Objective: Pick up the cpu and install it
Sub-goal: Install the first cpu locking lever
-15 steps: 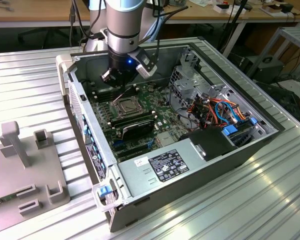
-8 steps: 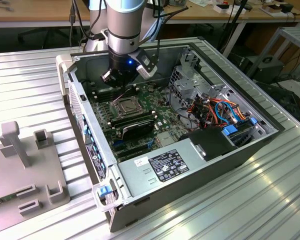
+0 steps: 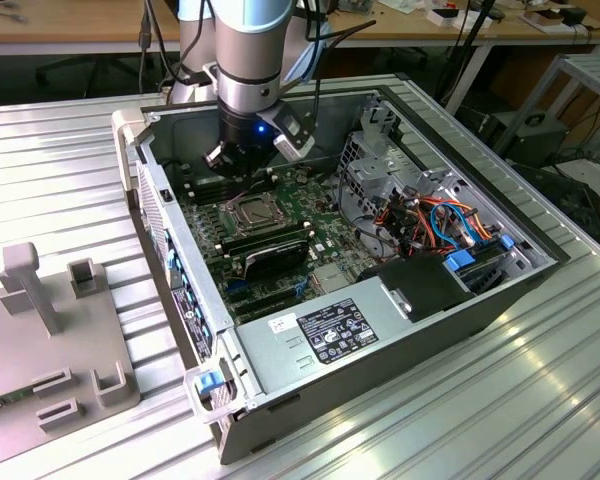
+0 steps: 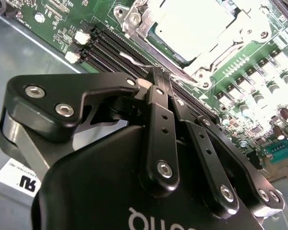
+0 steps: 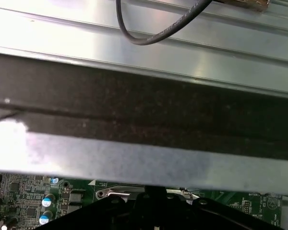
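I have the gripper point(image 4: 159, 79) low inside the open case point(image 3: 500, 290), fingers point(image 4: 156, 110) pinched together holding nothing I can see, just beside the socket point(image 3: 252, 210) where the cpu point(image 4: 194, 28) already sits, so I judge seating is done and the latch remains.

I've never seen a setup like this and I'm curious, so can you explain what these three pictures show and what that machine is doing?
The machine is a robot arm reaching down into an open computer case that lies on its side on a ribbed metal table. The exterior view looks at the whole scene from off the arm. The two wrist views come from cameras riding on the arm. In the second wrist view, the black tool has its fingers closed together, just beside the processor socket on the green motherboard. A chip seems to sit in the socket already. The first wrist view mostly sees the case wall. A grey holder stand sits at the exterior view's left.
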Action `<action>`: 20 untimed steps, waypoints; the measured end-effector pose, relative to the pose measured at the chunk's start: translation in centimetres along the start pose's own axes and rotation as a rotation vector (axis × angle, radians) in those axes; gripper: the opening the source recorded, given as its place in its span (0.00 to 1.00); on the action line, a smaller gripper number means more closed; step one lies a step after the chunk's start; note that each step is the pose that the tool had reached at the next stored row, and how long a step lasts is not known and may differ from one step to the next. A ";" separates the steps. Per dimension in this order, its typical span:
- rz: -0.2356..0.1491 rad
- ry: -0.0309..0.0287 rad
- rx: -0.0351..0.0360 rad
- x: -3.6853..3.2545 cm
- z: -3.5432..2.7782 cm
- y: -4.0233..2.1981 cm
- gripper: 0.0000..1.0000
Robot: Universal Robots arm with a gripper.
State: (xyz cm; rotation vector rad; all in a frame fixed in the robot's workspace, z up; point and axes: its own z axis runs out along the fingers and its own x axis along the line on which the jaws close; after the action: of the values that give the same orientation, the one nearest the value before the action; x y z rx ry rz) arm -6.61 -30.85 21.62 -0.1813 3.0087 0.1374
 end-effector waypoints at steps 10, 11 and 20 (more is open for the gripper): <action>-0.001 0.0007 0.0052 -0.60 0.98 -0.17 0.11; -0.001 0.0007 0.0054 -0.66 1.05 -0.18 0.11; -0.001 0.0009 0.0055 -0.82 1.21 -0.21 0.11</action>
State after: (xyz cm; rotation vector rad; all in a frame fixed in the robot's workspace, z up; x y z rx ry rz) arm -5.63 -30.85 20.51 -0.1821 3.0096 0.1290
